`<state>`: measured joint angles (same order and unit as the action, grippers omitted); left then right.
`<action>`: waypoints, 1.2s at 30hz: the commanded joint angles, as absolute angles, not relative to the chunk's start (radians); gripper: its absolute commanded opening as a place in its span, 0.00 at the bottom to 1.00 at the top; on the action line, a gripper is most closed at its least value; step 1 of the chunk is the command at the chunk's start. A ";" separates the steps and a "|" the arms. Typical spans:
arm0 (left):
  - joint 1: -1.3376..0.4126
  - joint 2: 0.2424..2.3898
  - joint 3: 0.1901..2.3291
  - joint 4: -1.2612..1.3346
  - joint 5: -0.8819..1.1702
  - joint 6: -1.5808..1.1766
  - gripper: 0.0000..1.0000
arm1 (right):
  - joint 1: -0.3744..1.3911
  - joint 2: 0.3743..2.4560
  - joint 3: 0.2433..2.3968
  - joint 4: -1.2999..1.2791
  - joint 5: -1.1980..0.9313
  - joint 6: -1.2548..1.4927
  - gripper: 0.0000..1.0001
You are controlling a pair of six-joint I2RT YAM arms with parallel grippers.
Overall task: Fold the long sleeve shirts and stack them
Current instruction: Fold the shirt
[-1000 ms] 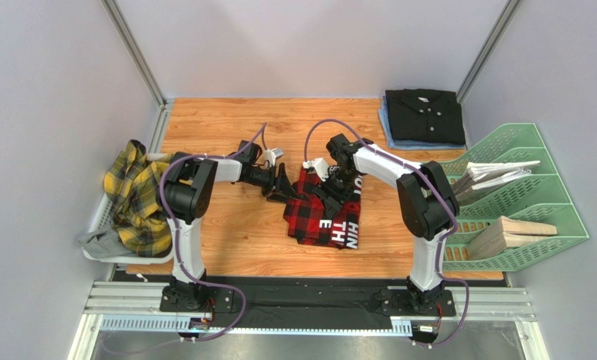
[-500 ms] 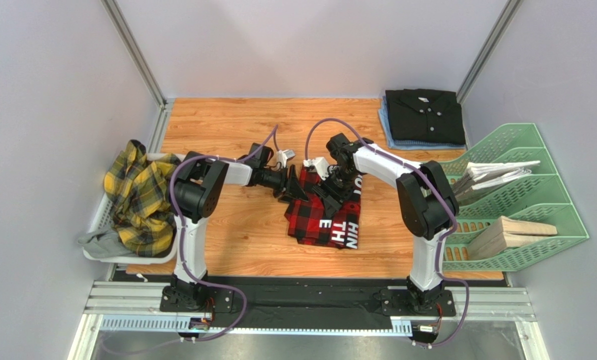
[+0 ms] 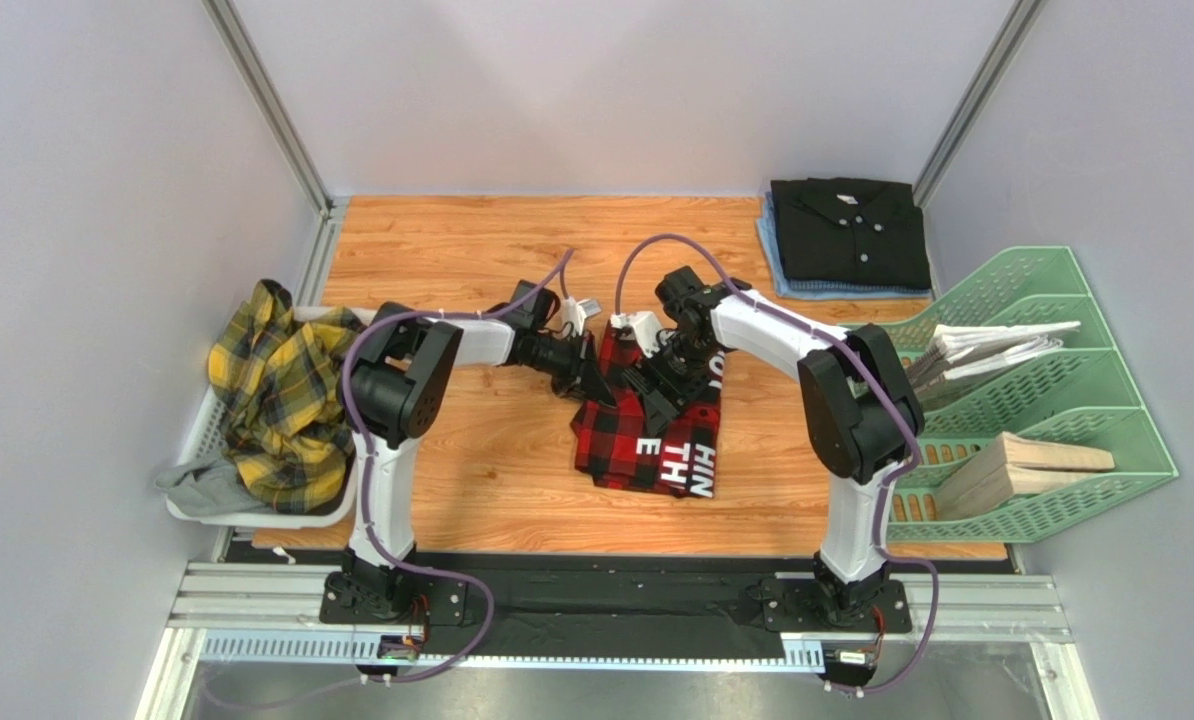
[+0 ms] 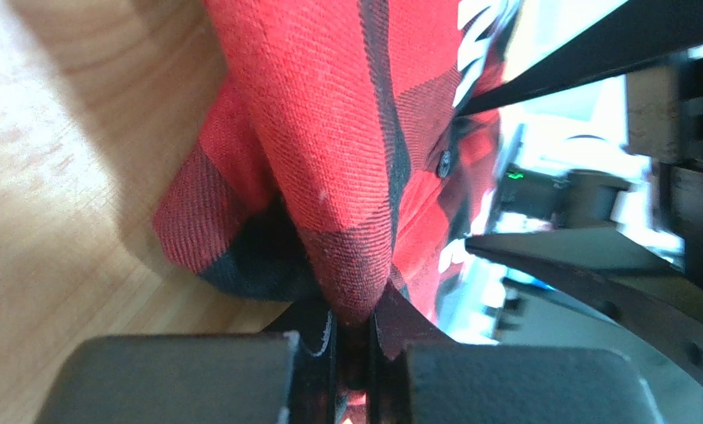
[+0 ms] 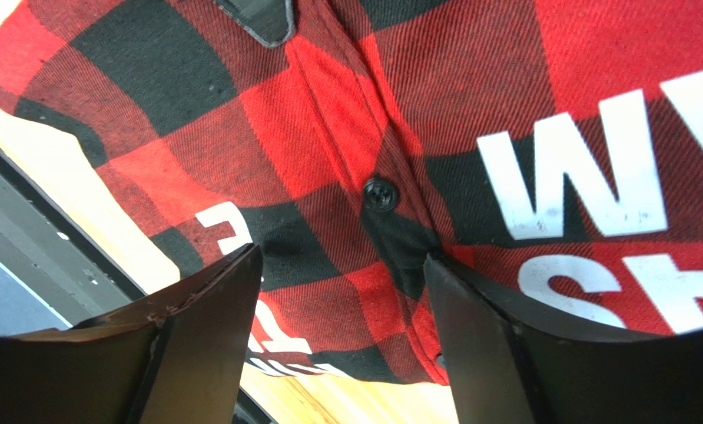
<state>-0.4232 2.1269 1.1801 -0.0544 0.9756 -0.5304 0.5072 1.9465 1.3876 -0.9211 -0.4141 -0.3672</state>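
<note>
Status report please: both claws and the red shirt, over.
Left claw shut on red shirt edge. Right claw open, over the shirt. Nothing in the way.

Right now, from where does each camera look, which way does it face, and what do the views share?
Top external: above and behind the bases, facing down on the table; the left arm and right arm show whole.
Left wrist: low beside the wood, facing along the left hand, which is shut on a fold of the red check shirt.
Right wrist: above the shirt, facing down; the right hand shows open.
Shared: all three show that shirt.
</note>
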 commanded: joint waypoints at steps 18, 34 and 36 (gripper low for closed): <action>-0.512 1.981 2.048 -0.939 -0.313 0.871 0.00 | 0.112 1.773 1.304 -0.934 -0.463 -0.281 0.98; -0.765 2.206 1.560 -0.619 -0.461 0.582 0.53 | 0.106 1.802 1.319 -0.960 -0.483 -0.294 0.99; -0.765 2.191 1.618 -0.673 -0.407 0.511 0.72 | 0.106 1.805 1.321 -0.971 -0.502 -0.301 1.00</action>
